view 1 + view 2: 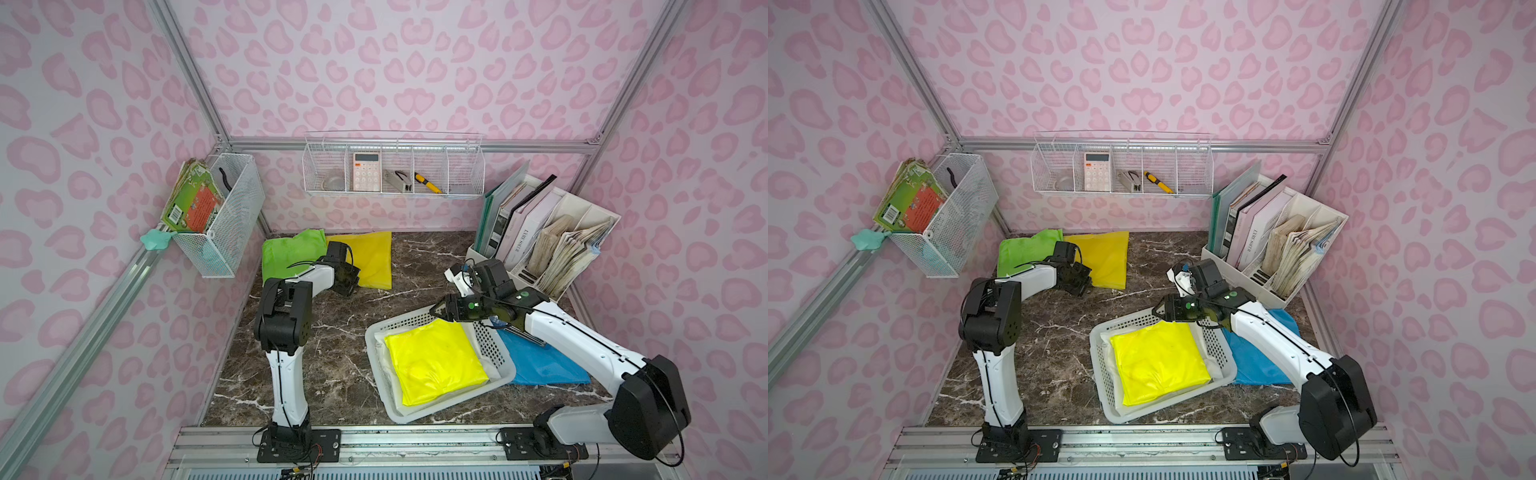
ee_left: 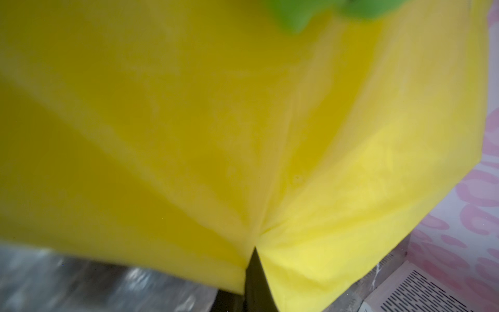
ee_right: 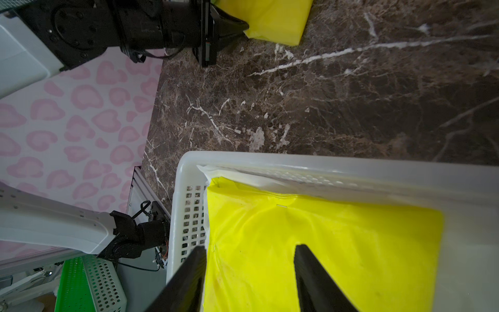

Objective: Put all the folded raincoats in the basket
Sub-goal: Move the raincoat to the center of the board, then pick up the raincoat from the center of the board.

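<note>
A smooth yellow raincoat (image 1: 374,253) is being pinched by the low, stretched left claw (image 3: 245,27). The right claw (image 3: 249,251) is being held wide above the holed basket (image 3: 324,163).

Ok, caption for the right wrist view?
Open right gripper over the bright yellow raincoat in the basket; farther off, left gripper shut on a darker yellow raincoat.

Dark marble tabletop (image 1: 332,365), white basket (image 1: 417,319), blue raincoat (image 1: 540,361) beside it, green raincoat (image 1: 286,253) and yellow raincoat (image 1: 374,253) at back, file organizer (image 1: 519,272)
</note>
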Robot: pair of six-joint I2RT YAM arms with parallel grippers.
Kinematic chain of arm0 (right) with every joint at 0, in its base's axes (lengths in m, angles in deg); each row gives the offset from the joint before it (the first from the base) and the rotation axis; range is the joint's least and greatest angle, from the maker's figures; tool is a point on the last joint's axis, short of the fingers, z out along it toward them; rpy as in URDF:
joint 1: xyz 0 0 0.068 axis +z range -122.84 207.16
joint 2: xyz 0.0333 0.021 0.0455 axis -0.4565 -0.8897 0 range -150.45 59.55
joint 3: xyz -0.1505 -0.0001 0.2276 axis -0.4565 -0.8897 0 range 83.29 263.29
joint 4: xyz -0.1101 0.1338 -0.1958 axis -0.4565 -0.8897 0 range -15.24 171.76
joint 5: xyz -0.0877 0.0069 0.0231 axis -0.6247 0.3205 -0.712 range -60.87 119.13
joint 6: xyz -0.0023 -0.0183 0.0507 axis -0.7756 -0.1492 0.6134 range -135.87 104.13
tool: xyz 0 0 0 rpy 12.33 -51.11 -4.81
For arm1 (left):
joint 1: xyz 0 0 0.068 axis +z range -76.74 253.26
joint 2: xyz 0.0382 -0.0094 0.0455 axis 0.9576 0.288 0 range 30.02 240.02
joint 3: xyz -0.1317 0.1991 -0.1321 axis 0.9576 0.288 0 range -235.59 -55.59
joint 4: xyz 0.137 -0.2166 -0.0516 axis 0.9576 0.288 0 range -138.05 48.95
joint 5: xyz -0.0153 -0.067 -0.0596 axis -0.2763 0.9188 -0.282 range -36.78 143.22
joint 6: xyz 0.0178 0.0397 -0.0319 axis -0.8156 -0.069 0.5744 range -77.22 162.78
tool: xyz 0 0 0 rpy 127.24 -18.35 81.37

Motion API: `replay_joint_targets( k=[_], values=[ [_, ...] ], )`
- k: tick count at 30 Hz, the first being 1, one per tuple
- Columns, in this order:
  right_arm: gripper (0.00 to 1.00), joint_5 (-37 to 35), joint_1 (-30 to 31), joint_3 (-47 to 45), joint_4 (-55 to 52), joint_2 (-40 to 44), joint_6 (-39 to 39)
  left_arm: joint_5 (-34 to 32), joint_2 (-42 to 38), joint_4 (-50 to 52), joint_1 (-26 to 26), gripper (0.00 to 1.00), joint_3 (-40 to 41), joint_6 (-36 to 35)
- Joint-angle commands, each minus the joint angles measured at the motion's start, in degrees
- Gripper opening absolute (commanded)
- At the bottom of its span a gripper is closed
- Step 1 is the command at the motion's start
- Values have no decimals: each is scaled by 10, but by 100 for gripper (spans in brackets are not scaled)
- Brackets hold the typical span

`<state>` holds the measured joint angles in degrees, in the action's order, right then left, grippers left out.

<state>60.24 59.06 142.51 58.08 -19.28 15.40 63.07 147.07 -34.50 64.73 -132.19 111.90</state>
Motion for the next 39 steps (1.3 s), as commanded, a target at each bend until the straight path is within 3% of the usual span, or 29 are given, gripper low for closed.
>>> replay_joint_targets(
  k=[1,5,7,11,14,19,25,28,33,39],
  values=[
    [56,10,1,9,16,-2,-2,-14,-69,25,-27,0,72,43],
    [57,10,0,28,19,-29,-4,-34,-159,28,-85,0,158,74],
    [59,12,0,45,28,-53,-5,-39,-186,36,-106,12,182,81],
    [65,-7,-5,107,26,-135,-9,-10,-212,76,-114,47,184,54],
    [68,-21,-11,169,9,-210,-10,-15,-241,131,-113,53,174,14],
    [71,-41,-18,286,-17,-331,-38,-28,-294,203,-88,57,145,-70],
    [71,-29,-41,412,-55,-476,-45,54,-317,231,-4,55,138,-167],
    [71,-48,-45,444,-60,-511,-47,52,-326,270,18,57,123,-206],
    [67,10,-47,500,-64,-585,-42,64,-338,298,57,64,119,-236],
    [60,17,-30,519,-58,-626,-37,88,-365,302,105,64,146,-249]
  ],
)
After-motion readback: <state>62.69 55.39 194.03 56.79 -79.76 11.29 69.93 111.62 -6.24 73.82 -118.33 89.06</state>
